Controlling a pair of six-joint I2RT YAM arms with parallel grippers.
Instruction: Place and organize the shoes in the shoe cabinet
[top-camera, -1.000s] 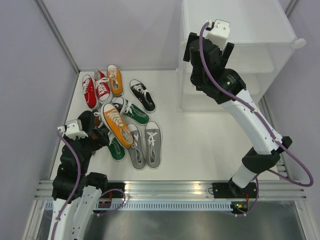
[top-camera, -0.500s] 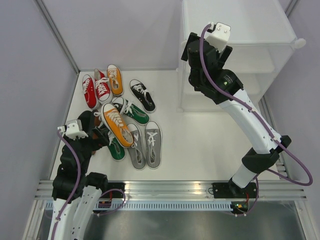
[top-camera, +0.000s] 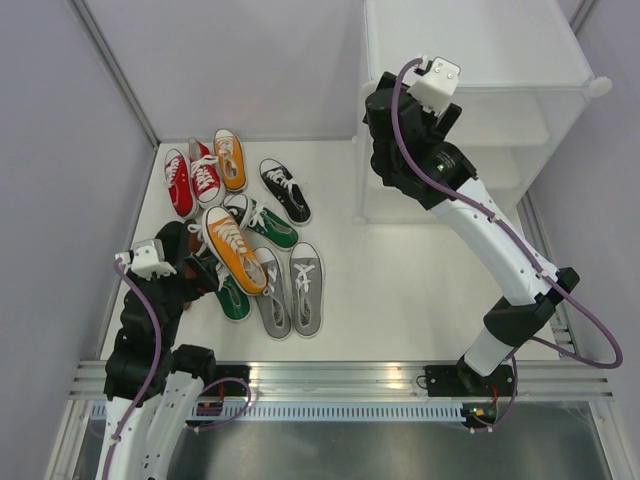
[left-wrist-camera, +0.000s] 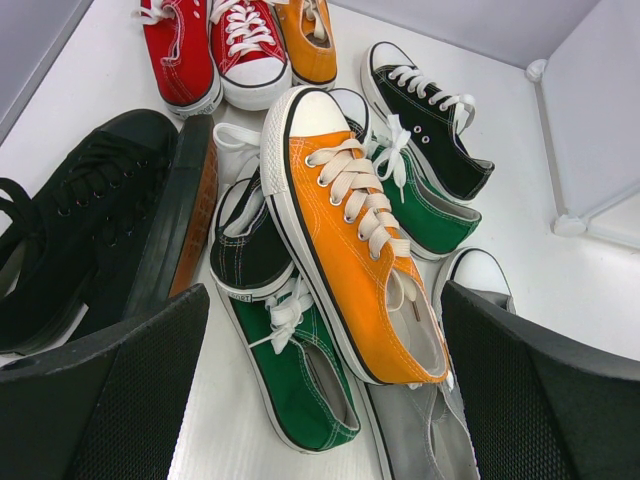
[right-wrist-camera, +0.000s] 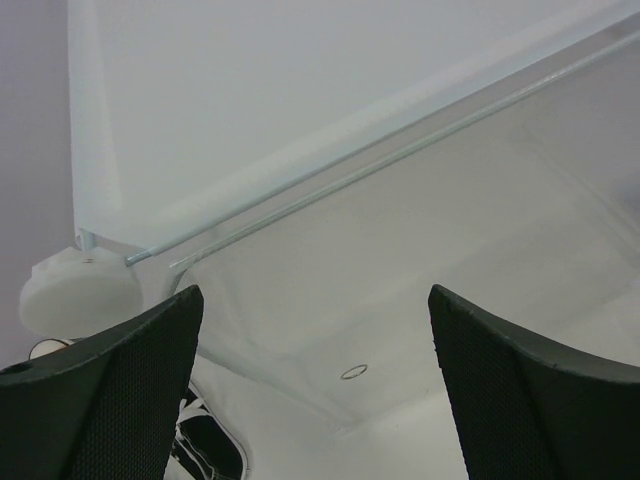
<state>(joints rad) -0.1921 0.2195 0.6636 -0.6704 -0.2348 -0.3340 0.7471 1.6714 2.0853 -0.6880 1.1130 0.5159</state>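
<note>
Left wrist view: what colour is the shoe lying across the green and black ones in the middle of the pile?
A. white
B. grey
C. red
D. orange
D: the orange shoe lies slanted on top of a green shoe and a black shoe, with its white laces facing up.

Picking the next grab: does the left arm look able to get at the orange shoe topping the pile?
Probably yes: the left gripper hangs open right above the orange shoe, which lies on top of the green shoe with nothing over it.
</note>
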